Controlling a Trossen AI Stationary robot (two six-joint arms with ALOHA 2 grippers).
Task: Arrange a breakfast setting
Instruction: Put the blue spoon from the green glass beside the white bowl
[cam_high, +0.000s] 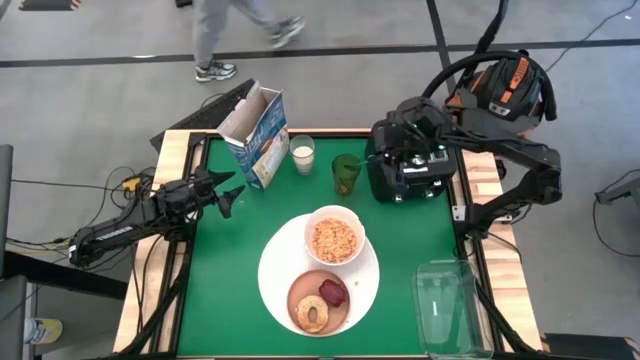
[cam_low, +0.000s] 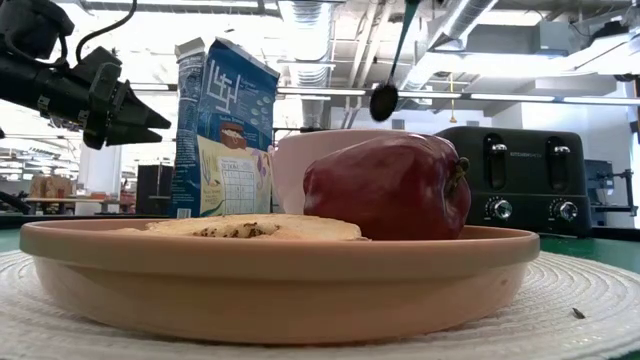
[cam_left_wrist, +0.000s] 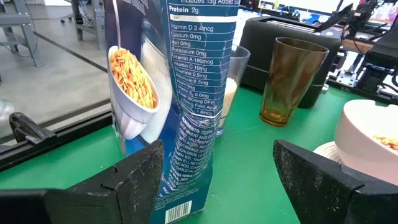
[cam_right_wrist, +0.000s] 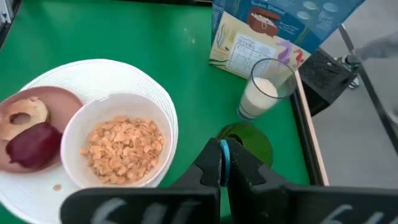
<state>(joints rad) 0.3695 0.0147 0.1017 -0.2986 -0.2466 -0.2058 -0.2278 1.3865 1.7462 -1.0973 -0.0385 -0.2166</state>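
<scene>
table (cam_high: 225, 290): green
plate (cam_high: 272, 262): white
bowl (cam_high: 350, 222): white
small plate (cam_high: 296, 292): salmon-pink
box (cam_high: 262, 150): blue
toaster (cam_high: 385, 185): black
cup (cam_high: 346, 173): green
bagel (cam_high: 312, 313): tan

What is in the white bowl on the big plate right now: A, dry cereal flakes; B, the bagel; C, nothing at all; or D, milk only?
A: the white bowl on the large white plate holds golden cereal flakes, while the bagel lies on the pink plate beside it.
</scene>
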